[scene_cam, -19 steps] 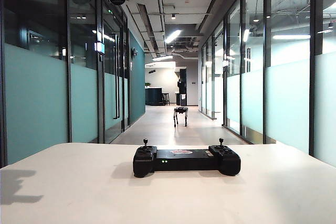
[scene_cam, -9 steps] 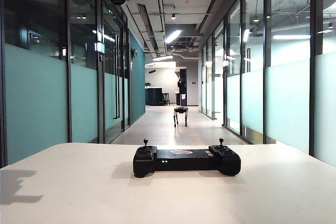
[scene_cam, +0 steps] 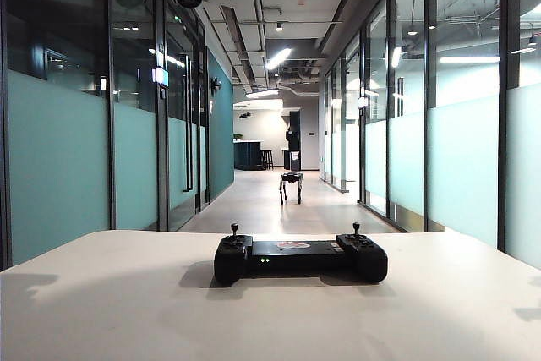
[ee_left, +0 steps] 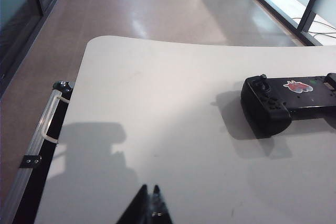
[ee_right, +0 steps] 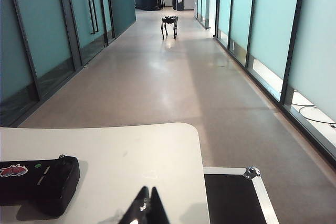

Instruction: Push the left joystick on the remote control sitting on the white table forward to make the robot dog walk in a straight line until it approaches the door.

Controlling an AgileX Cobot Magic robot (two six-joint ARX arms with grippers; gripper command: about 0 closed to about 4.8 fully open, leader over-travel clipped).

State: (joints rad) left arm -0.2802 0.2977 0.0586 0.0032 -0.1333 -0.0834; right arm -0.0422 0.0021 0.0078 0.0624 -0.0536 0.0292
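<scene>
Wide black gamepad-style remote control flat on the large matte white table, near the table's far edge, green lights facing the exterior camera, red-and-white logo on top. Left joystick, a short thin black stick with a rounded knob, upright and untouched (its twin stands at the other end). Small dark four-legged robot dog standing far down the glass-walled corridor, on the shiny floor. Left gripper raised over bare tabletop, fingers pressed together on nothing, well apart from the controller. Right gripper likewise pinched together and empty, raised well short of the table's rounded corner, clear of the controller's right end. Black metal-edged case below that corner.
</scene>
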